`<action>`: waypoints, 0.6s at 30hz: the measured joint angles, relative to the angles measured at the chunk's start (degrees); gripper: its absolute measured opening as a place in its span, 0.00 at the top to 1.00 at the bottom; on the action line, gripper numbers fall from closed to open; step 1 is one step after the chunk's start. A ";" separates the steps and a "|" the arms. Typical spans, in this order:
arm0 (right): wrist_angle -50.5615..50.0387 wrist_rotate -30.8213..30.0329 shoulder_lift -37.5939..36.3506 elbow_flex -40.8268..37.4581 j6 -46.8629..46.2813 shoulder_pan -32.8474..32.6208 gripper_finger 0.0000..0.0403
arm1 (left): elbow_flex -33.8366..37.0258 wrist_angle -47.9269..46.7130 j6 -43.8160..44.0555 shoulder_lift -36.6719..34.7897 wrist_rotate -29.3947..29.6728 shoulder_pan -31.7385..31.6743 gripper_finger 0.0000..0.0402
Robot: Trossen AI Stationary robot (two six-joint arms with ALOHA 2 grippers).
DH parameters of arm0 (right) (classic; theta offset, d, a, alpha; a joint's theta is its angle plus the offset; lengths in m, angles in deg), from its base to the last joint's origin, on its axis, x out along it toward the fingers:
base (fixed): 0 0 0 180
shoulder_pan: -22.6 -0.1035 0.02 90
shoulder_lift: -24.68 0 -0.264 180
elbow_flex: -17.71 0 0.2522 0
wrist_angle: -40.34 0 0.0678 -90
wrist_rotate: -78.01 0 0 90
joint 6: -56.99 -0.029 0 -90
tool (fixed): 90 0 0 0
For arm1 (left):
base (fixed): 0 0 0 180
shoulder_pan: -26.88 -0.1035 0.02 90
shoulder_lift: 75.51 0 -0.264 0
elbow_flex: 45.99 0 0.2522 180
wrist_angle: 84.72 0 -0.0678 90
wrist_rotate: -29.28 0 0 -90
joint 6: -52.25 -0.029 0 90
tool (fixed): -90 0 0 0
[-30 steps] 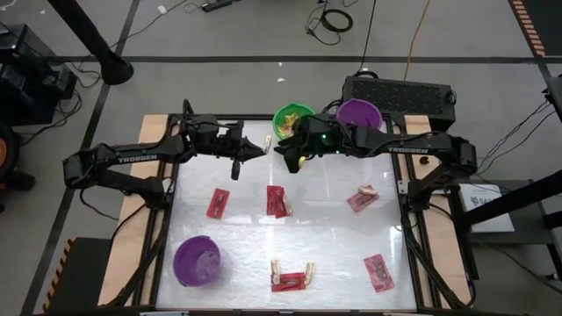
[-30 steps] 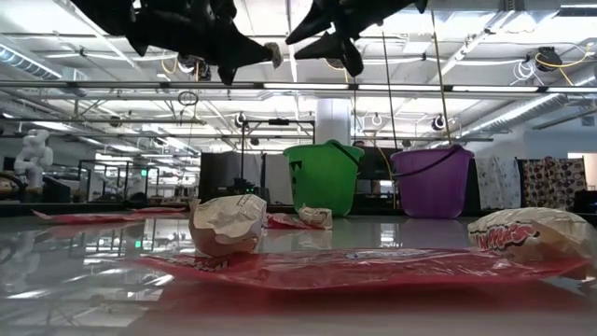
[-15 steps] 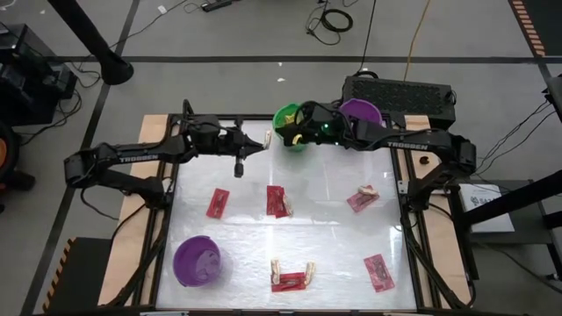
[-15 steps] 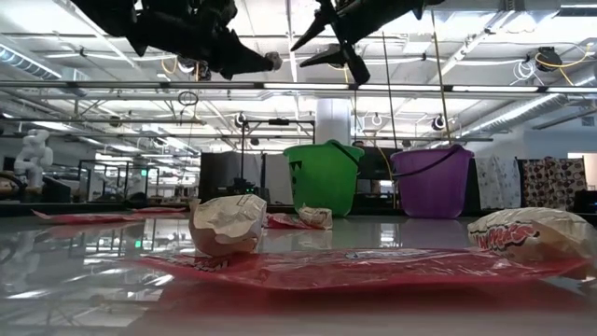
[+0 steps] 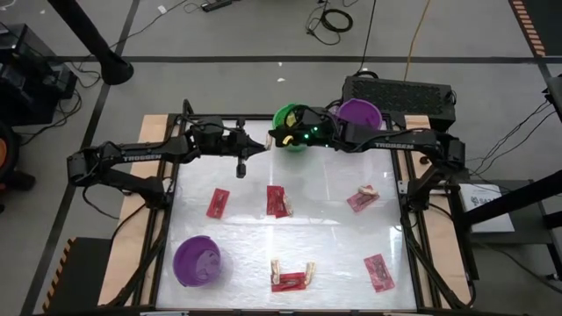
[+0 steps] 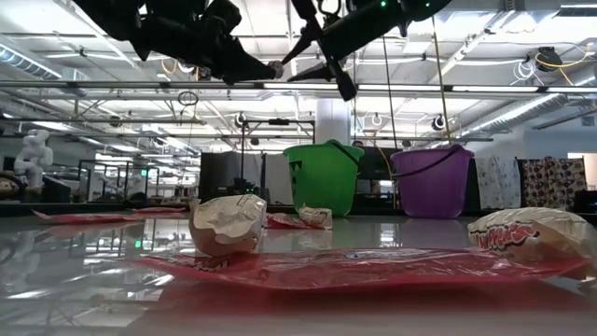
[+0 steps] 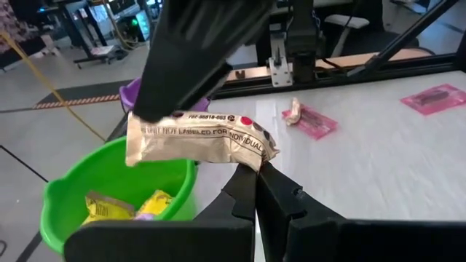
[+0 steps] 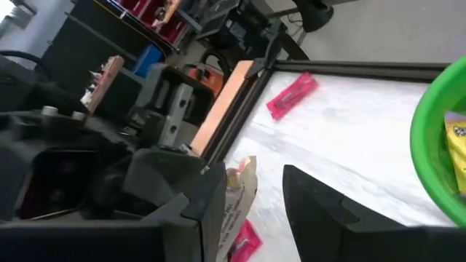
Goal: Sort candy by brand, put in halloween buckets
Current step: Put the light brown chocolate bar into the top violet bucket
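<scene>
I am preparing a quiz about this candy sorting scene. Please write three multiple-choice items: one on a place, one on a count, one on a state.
1. Where is the green bucket?
A. far edge of the table
B. near left corner
C. table centre

2. How many purple buckets?
A. one
B. two
C. three

3. The left gripper is:
A. open, empty
B. shut on a beige wrapper
C. inside a bucket

A: it stands at the far edge.
B: one far, one near left.
B: the beige wrapper is pinched.
</scene>
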 joint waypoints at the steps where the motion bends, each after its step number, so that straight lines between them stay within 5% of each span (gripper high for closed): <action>1: -0.11 0.00 0.16 0.00 0.00 -0.02 0.68 | 0.00 -0.09 0.02 0.00 0.00 0.00 1.00; 10: 1.50 0.02 0.67 0.00 2.10 -0.02 0.70 | -0.01 -0.40 0.05 0.00 0.00 0.00 1.00; 18: 2.82 1.58 0.67 -0.02 2.59 -0.02 0.93 | 0.00 -0.66 0.15 0.00 0.31 0.00 1.00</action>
